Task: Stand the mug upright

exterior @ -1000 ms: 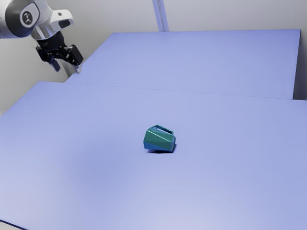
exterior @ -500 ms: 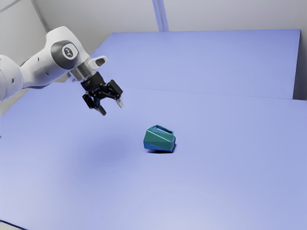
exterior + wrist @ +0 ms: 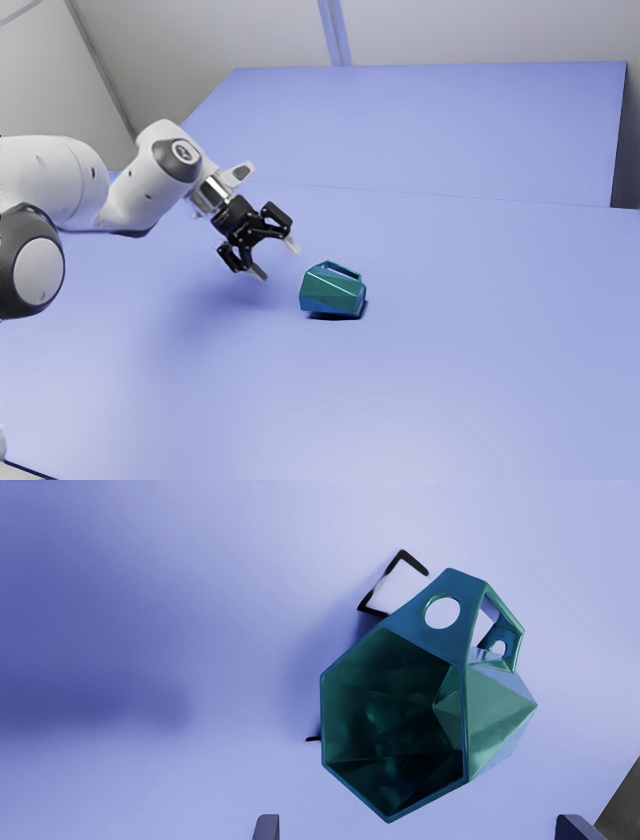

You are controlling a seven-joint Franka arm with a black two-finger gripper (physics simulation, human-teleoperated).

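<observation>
The teal-green, faceted, glossy mug point(image 3: 332, 292) lies on its side on the table, its angular pierced handle point(image 3: 452, 587) raised and its open mouth turned towards the gripper. The black two-finger gripper point(image 3: 278, 260) hangs in the air at the mug's ten o'clock in the exterior view, near but apart from it, with its fingers spread wide and nothing pinched between them.

The step in hand looks like the reach for a grasp. The righting is yet to be achieved: the next move calls for closing on the wall or handle, then a quarter turn or so that brings the mouth up and the base down. A loose hold could let the mug roll.

The broad, smooth, pale blue-violet table point(image 3: 450, 370) carries a thin seam, with a matching flat surface point(image 3: 430, 130) beyond it towards twelve o'clock. Farther back stands a plain grey wall point(image 3: 480, 30), crossed near twelve by a narrow bluish upright strip point(image 3: 335, 32).
</observation>
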